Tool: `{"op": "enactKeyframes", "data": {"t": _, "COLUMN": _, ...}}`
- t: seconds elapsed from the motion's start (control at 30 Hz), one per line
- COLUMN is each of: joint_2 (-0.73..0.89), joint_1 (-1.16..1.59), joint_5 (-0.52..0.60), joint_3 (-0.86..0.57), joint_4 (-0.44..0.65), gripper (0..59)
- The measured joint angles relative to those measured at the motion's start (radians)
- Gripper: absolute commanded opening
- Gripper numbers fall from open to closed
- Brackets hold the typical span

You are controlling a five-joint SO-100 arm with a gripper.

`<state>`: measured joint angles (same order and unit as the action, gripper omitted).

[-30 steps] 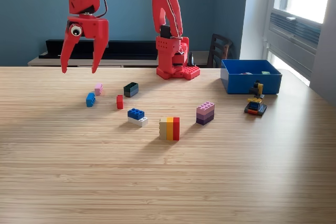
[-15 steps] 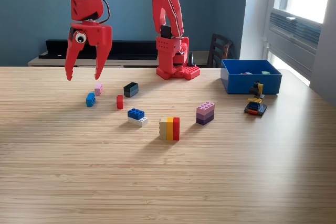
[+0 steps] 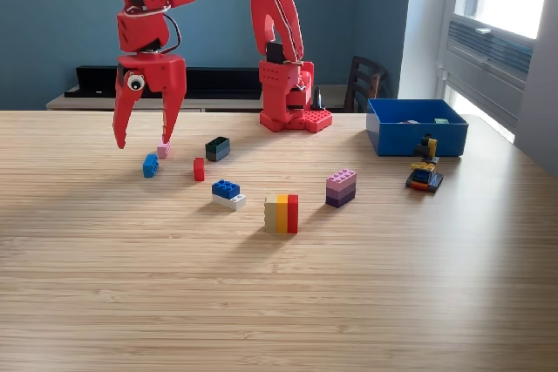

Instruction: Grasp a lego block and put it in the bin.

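Observation:
My red gripper [image 3: 143, 143] hangs open over the table's left part in the exterior view, fingertips pointing down, nothing between them. Just below and beside it lie a small blue block [image 3: 151, 165] and a small pink block [image 3: 163, 152], the right fingertip in front of the pink one. Further right sit a red block [image 3: 199, 169], a dark block [image 3: 217, 148], a blue-on-white block [image 3: 227, 194], a cream-orange-red stack [image 3: 282, 213] and a purple stack [image 3: 341, 187]. The blue bin [image 3: 417, 127] stands at the back right, with some pieces inside.
The arm's red base [image 3: 289, 98] is at the table's back edge, left of the bin. A small mixed-colour block build [image 3: 425, 172] sits just in front of the bin. A dark chair [image 3: 364, 81] stands behind the table.
The gripper has come down and slightly to the right, from well above the table to just over the blue and pink blocks. It stays open. The blocks have not moved.

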<state>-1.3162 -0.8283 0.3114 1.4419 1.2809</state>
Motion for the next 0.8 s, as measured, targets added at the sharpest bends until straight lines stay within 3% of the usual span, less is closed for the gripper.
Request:
{"op": "enactKeyframes", "data": {"t": 0.23, "joint_2": 0.077, "joint_1": -0.018, "joint_5": -0.006, "joint_3": -0.040, "joint_4": 0.000, "gripper": 26.1}}
{"op": "enactKeyframes", "data": {"t": 0.8, "joint_2": 0.189, "joint_1": -0.018, "joint_5": 0.009, "joint_3": -0.152, "joint_4": 0.035, "gripper": 17.7}}
